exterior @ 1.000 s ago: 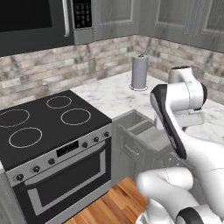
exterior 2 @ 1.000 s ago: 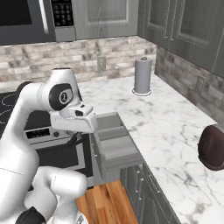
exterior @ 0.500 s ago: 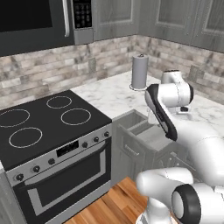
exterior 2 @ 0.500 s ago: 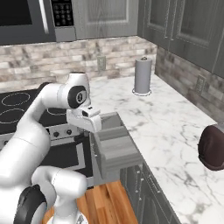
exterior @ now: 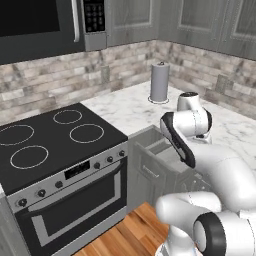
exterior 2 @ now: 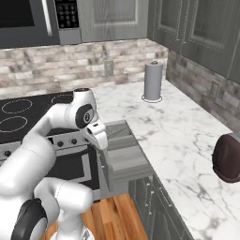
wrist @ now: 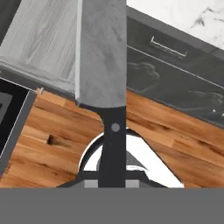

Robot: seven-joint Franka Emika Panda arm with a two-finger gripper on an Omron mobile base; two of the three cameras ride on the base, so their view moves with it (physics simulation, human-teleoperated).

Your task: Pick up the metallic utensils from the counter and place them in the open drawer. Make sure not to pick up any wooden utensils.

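Observation:
A knife [wrist: 103,57] with a black handle and a grey blade is held in my gripper [wrist: 112,181], which is shut on the handle, with the blade pointing away from the hand. In the right base view the hand [exterior 2: 97,135] hangs by the left front corner of the open grey drawer [exterior 2: 123,158], above the floor. The same drawer [exterior: 159,148] juts out of the cabinet beside the oven, partly behind my arm. The white marble counter [exterior 2: 173,131] runs behind and to the right of it. The wooden utensils are out of view.
A black stove [exterior: 55,135] with an oven below stands left of the drawer. A paper-towel roll [exterior 2: 153,80] stands at the back of the counter. A dark rounded appliance [exterior 2: 228,157] sits at the right edge. Below the hand lie wooden floor [wrist: 175,144] and grey cabinet fronts [wrist: 175,83].
The arm has reached forward towards the drawer. The hand with the knife has sunk a little lower beside the drawer.

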